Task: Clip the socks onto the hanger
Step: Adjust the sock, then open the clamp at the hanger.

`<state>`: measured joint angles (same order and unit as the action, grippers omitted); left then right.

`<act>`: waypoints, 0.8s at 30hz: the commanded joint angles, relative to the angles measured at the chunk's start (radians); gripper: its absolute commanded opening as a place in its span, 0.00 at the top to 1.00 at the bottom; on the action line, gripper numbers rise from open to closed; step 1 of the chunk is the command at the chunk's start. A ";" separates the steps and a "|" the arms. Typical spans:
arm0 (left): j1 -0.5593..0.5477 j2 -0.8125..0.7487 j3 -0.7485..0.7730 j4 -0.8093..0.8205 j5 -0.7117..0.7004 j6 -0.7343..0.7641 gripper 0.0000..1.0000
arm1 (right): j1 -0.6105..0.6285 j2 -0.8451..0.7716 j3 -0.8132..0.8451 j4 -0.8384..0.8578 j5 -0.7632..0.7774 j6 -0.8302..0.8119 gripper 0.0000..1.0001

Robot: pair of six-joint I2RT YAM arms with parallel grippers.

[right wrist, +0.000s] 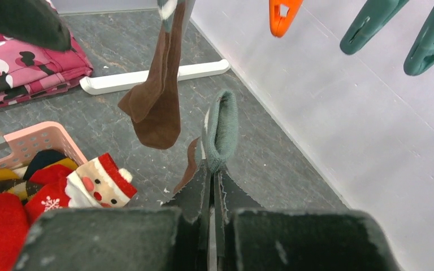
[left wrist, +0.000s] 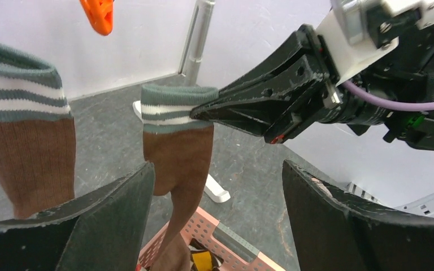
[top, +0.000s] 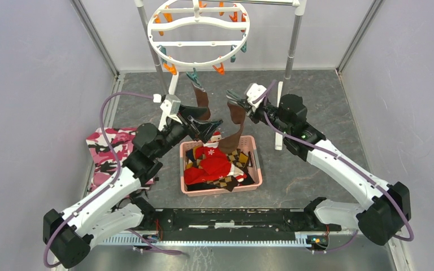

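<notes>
Right gripper (right wrist: 212, 176): shut hard on the striped cuff of the held sock (right wrist: 221, 127), both fingers pressed flat together on the fabric, up in the air below the hanger's near rim.
Left gripper (left wrist: 217, 169): wide open and carrying nothing. Its fingers are spread, and from its wrist camera the held sock shows in the gap beyond them.
Held sock: brown with the grey-and-white cuff on top, pinched at the cuff's edge. The leg drops straight down and the foot trails to the far edge of the basket (top: 258, 169).
Clipped sock (top: 202, 101): also brown with a striped cuff. It dangles from a teal clip (top: 194, 77) at the hanger's near rim, clear of the floor and just beside the left gripper.
Sock gap: the two hang side by side, near each other but not touching, with the clipped one on the left.
Hanger (top: 209, 66): a white ring up on the rack (top: 294, 39), with orange and teal clips dangling around the rim, above and beyond both grippers.
Free clips: from the right wrist, one orange clip (right wrist: 282, 14) and two teal ones hang above the held cuff, apart from it.
Basket: pink, on the floor between the arms, holding a Santa sock (top: 212, 161) and argyle socks (top: 226, 180).
Camo cloth (top: 110, 152): folded, pink, lying left of the basket.
</notes>
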<state>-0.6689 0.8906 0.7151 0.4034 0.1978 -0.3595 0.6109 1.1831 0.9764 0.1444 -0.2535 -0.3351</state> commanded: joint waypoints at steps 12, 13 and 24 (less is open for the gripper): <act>0.057 0.093 0.029 0.149 -0.119 -0.254 0.22 | -0.006 0.096 0.107 0.108 0.030 -0.026 1.00; 0.057 0.105 0.046 0.139 -0.152 -0.286 0.23 | -0.009 0.094 0.101 0.112 0.033 -0.019 1.00; -0.191 0.247 0.441 -0.411 -0.838 -0.327 0.31 | -0.037 0.077 0.045 0.145 -0.002 0.036 1.00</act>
<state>-0.7677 1.1038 1.0134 0.2161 -0.2752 -0.6319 0.5858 1.2800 1.0405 0.2337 -0.2394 -0.3305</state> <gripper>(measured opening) 0.704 0.011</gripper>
